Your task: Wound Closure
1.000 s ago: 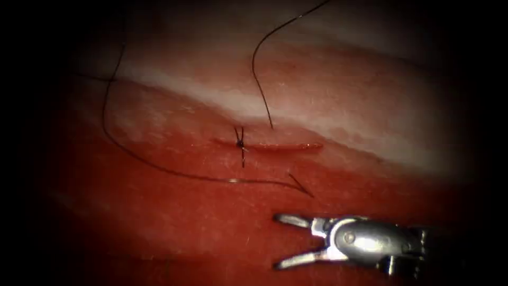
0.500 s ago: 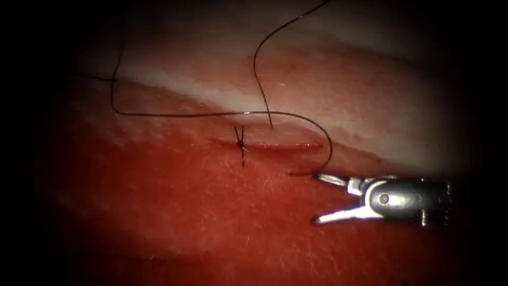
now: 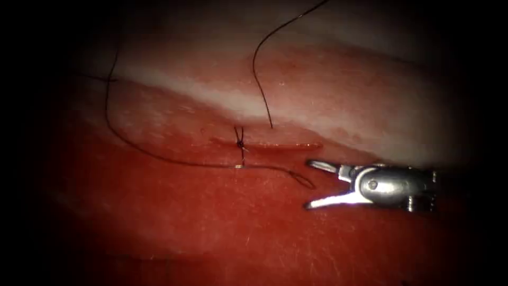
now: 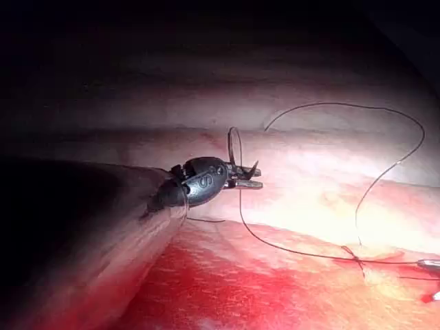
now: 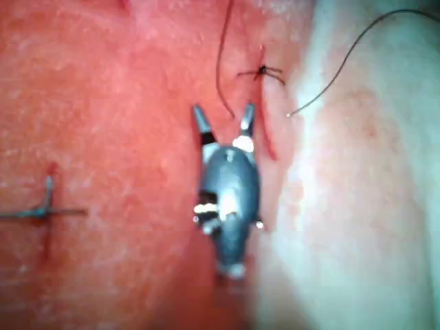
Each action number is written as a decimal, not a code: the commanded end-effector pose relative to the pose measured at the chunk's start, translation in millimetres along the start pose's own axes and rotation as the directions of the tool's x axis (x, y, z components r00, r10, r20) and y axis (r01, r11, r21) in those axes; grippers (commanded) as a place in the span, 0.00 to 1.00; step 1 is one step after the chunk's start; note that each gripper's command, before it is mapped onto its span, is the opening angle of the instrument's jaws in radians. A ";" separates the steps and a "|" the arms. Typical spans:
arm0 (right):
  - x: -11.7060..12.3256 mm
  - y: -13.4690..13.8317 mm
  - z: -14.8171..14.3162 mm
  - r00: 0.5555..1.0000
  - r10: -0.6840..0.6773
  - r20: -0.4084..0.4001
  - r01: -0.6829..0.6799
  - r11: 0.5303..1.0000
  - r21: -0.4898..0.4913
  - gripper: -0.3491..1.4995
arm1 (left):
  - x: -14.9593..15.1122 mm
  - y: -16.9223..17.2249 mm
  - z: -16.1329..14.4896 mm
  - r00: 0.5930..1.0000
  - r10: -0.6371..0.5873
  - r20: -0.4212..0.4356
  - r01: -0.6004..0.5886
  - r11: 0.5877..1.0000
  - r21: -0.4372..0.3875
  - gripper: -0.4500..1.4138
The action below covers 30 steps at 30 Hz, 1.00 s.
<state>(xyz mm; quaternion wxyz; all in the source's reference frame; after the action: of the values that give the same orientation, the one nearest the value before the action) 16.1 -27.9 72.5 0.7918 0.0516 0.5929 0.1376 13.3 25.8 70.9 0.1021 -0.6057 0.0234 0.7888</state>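
One knotted dark stitch (image 3: 240, 143) on the red horizontal cut (image 3: 267, 144). Right silver needle driver (image 3: 315, 184): jaws spread, empty. Left dark needle driver (image 4: 253, 177) pinches the curved needle (image 3: 174, 161).

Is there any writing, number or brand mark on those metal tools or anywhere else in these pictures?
None can be read.
Right arm's tool: bare metal with a round pivot pin, no lettering; its jaws are open and hold nothing.
Left arm's tool: a faint raised mark on its dark head, too small to read; its jaws hold the curved needle.
Tissue, tied stitch: no text.
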 end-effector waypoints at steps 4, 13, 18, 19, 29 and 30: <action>-0.5 -0.4 1.7 0.999 0.037 -0.012 -0.036 0.998 0.048 0.66 | -0.6 -0.5 0.6 1.000 -0.002 -0.001 0.002 1.000 0.001 0.00; 1.5 -1.4 0.1 0.994 0.101 0.044 -0.105 0.990 0.097 0.00 | -0.8 -0.5 0.9 1.000 0.000 0.003 0.000 1.000 -0.002 0.00; 3.4 -3.7 -0.1 0.995 0.092 0.041 -0.096 0.988 0.123 0.00 | -1.0 -0.5 1.1 1.000 -0.004 0.007 0.004 1.000 -0.006 0.00; 3.8 -4.2 -0.1 0.995 0.090 0.038 -0.094 0.987 0.128 0.00 | -1.1 -0.5 1.2 1.000 -0.004 0.007 0.004 1.000 -0.005 0.00; 8.5 -12.3 -0.5 0.999 0.042 0.017 -0.045 0.979 0.199 0.00 | -1.2 -0.4 1.5 1.000 -0.008 0.013 0.008 1.000 -0.010 0.00; 9.1 -13.0 -0.5 0.999 0.038 0.014 -0.040 0.977 0.209 0.00 | -1.3 -0.4 1.5 1.000 -0.008 0.013 0.008 1.000 -0.010 0.00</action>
<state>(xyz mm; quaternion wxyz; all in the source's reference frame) 19.1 -37.3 60.5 0.7832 0.1454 0.5978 0.0903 12.5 25.8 72.0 0.1037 -0.6009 0.0156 0.7924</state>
